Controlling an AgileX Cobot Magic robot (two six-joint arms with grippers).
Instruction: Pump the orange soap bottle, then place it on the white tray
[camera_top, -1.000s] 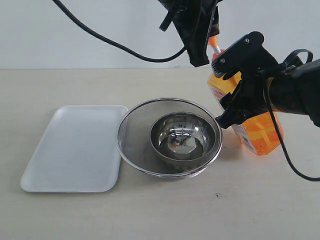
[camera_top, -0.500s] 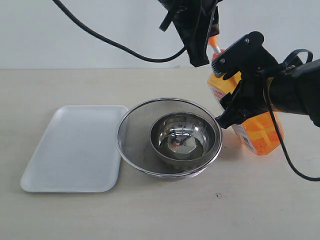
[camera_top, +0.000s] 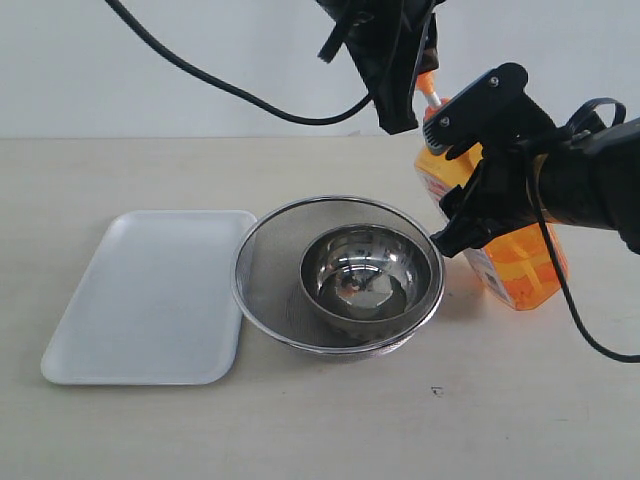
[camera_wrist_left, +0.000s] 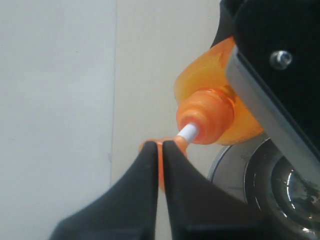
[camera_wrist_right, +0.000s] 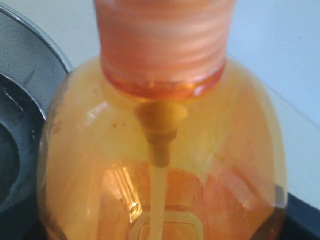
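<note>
Black fingers of your left gripper (camera_wrist_left: 161, 146) were pressed almost together, tips at the orange pump head (camera_wrist_left: 176, 144), with only a sliver of orange showing in the slit between them. Whether they nipped the spout or merely bore down on it, I could not tell. Just past the tips the white stem (camera_wrist_left: 189, 132) stood bare above the collar, so I judged the pump was not at the bottom of its stroke. Your right gripper (camera_top: 466, 165) was clamped across the shoulder of the orange soap bottle (camera_top: 520, 265), one jaw on each broad face. The bottle leaned with its neck toward the steel mesh strainer (camera_top: 262, 262), and its base was low over the table (camera_top: 480, 400) on the right arm's side; whether the base touched the tabletop was not clear. The steel bowl (camera_top: 322, 262) sat inside the strainer, close beside the bottle. The white tray (camera_top: 150, 300) lay on the strainer's far side, at or against its rim and well apart from the bottle. You had two things to fear. Because the bottle leaned, a straight downward push would have met the pump head at a slant, so those narrow tips could have skidded off it or twisted the bottle in the right jaws. The tray also lay beyond the strainer, so a low carry could have clipped the mesh rim and shoved strainer and tray aside.
</note>
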